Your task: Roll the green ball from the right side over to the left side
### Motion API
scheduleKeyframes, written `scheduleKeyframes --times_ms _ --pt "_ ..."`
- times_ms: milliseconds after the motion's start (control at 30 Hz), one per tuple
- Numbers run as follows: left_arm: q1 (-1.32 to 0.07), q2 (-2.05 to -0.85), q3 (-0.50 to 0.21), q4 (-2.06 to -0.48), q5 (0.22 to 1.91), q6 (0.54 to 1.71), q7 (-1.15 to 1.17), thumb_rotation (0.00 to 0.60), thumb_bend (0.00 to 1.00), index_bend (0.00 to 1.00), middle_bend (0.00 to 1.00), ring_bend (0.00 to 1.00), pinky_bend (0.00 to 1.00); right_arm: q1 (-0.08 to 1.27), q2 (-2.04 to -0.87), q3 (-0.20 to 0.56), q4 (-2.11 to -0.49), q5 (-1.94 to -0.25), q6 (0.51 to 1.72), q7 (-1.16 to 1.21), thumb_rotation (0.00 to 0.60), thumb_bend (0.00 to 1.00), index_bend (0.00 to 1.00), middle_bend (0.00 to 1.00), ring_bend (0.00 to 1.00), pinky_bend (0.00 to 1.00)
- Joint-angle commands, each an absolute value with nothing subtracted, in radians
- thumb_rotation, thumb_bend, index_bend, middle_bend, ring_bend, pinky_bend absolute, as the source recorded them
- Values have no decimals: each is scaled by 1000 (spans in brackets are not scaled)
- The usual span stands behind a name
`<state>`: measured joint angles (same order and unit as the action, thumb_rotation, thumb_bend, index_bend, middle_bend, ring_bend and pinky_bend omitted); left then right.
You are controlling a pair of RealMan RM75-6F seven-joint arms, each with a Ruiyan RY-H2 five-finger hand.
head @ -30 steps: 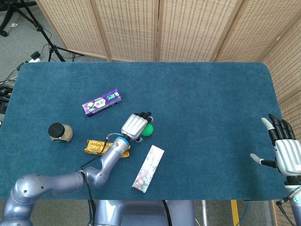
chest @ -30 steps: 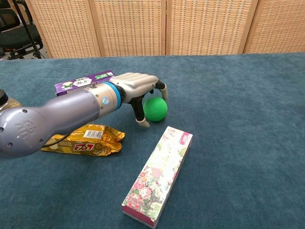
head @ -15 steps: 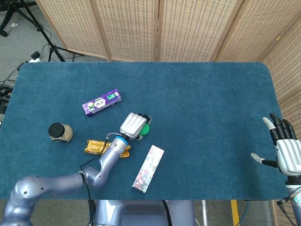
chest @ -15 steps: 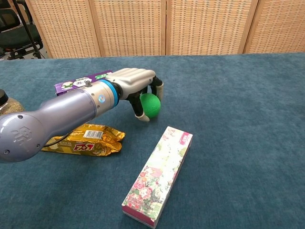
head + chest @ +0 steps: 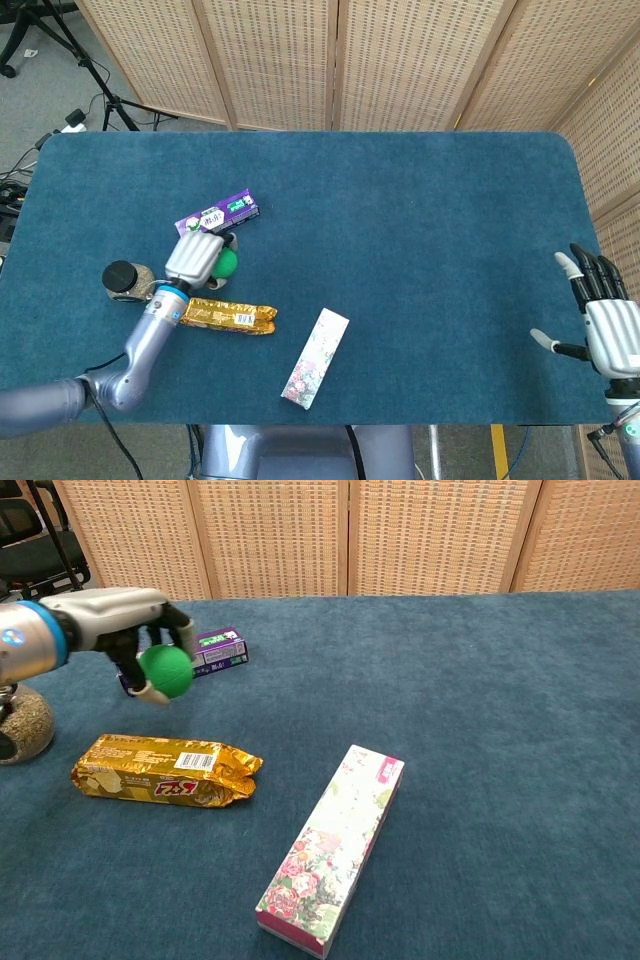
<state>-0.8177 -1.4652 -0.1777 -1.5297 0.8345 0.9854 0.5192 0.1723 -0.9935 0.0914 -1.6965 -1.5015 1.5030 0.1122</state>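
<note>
Left robot hand: my left robot hand (image 5: pixel 196 259) (image 5: pixel 125 623) is curled over the green ball, fingers wrapped down around it, palm facing the counter.
Green ball: the green ball (image 5: pixel 227 262) (image 5: pixel 166 671) sits inside my left fingers, above the left part of the blue counter (image 5: pixel 420 230) (image 5: pixel 480 700), just in front of the purple box.
Right robot hand: my right robot hand (image 5: pixel 605 325) holds nothing, fingers spread apart, at the counter's right edge.
Purple box: the purple box (image 5: pixel 217 218) (image 5: pixel 215 648) lies just behind the ball.
Gold packet: a gold snack packet (image 5: pixel 227 316) (image 5: pixel 167 771) lies flat near my left wrist.
Jar: a black-lidded jar (image 5: pixel 128 282) (image 5: pixel 20 726) stands left of my hand.
Floral box: a long floral box (image 5: pixel 316 357) (image 5: pixel 333 846) lies apart, toward the counter's front.
</note>
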Motion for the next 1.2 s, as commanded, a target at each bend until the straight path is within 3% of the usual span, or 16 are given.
scheduleKeyframes --times_ms 33,667,1200 --pt "-780 -1431 -150 -1551 781 1002 534 600 332 595 447 428 529 170 -995 91 -1700 -1506 1504 107 600 0 0 0 0 0" --pt "-743 -1413 -108 -1500 790 943 482 600 326 595 447 428 529 162 -993 100 -1705 -1507 1493 100 600 0 0 0 0 0" --pt "-706 -1378 -67 -1462 902 928 419 600 321 595 447 427 528 155 -988 109 -1710 -1504 1493 105 600 0 0 0 0 0"
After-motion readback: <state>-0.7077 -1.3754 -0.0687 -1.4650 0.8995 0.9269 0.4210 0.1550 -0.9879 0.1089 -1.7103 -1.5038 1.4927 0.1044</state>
